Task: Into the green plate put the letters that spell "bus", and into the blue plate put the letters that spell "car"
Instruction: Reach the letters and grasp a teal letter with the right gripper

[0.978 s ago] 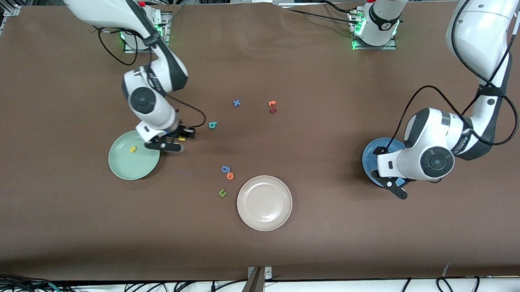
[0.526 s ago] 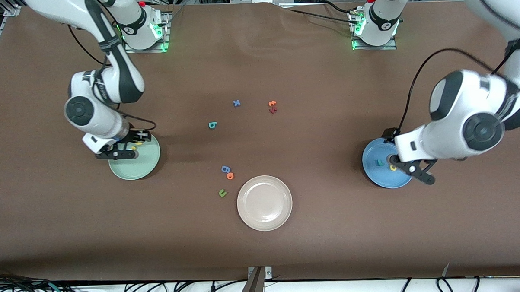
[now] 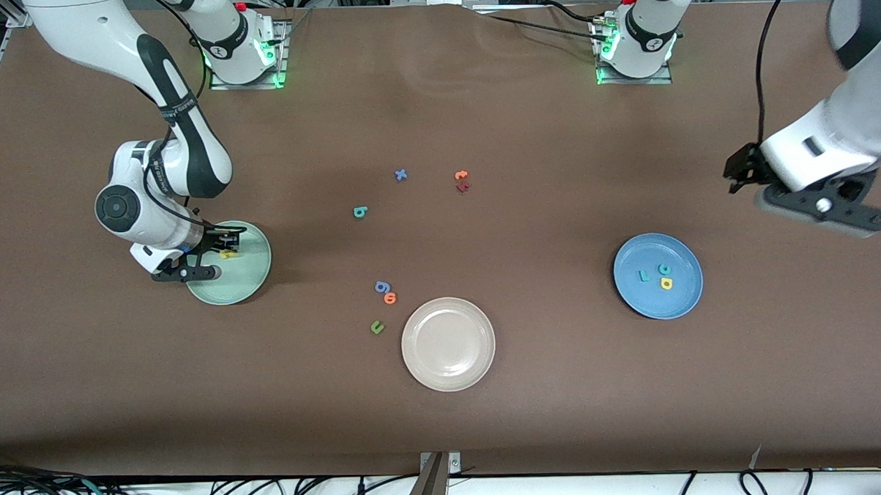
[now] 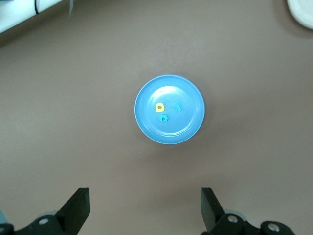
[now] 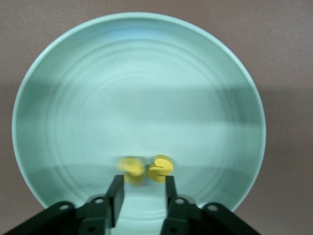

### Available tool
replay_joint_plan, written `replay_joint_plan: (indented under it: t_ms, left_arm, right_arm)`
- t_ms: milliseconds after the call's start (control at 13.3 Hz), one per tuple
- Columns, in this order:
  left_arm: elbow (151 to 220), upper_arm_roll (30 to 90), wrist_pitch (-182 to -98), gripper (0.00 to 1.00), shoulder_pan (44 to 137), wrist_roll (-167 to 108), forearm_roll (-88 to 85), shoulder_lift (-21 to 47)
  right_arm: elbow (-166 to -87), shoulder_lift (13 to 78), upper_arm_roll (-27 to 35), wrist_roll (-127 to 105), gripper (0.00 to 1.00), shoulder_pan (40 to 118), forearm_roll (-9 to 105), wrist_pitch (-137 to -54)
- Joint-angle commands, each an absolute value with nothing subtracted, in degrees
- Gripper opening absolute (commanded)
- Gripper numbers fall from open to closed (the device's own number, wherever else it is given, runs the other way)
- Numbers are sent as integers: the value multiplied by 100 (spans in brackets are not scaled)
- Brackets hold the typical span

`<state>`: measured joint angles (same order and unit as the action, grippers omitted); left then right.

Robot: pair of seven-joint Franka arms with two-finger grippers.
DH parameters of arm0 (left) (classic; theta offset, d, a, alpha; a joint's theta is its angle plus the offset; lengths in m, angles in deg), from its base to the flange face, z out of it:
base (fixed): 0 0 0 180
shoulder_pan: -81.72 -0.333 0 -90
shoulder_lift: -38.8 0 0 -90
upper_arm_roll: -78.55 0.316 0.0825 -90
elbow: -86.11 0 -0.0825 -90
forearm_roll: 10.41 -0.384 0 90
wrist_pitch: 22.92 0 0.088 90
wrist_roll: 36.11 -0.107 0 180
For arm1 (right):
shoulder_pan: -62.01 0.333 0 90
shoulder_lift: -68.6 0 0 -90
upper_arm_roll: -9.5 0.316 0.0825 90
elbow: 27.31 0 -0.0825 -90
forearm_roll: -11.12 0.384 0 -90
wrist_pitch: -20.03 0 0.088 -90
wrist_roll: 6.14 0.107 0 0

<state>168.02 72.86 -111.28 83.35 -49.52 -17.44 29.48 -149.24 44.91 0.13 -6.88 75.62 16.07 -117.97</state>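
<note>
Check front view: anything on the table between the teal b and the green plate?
No. In the front view, only bare brown table separates the teal b from the green plate.

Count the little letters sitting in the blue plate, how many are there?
3. In the blue plate lie a teal r, a teal c and a yellow a, close together near its middle. None looks hidden.

blurred: one yellow letter [image 5: 131, 169] at right gripper [image 5: 143, 192] tips, shape unreadable; cut off: left arm [image 3: 852, 64] at front view's edge; too small: orange and dark red letters [image 3: 461, 181]
</note>
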Motion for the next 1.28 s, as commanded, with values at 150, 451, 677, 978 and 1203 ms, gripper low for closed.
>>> replay_joint_plan:
  t_ms: [150, 451, 677, 978, 1203]
  left_arm:
    - [17083, 7529, -11081, 100, 8480, -4027, -991, 3246]
    - [17541, 7635, -11107, 100, 8506, -3849, -742, 3651]
    - [17786, 7670, -11134, 100, 8603, -3849, -777, 3993]
    - [17875, 7644, -11029, 100, 8550, -3884, -1050, 4038]
    - [17866, 7530, -11028, 100, 8481, -3866, -1059, 4029]
  right_arm:
    - [-14895, 4995, 176, -729, 91, 7581, 1989, -11219]
    - [-14895, 5225, 632, 928, 91, 8010, 2131, -10951]
    - [-14886, 5094, 1124, 2273, 91, 8310, 2122, -11442]
    - [-14895, 4585, 1170, 3505, 91, 9039, 2114, -12409]
    - [-14947, 4250, 1179, 3675, 91, 9190, 2114, -12901]
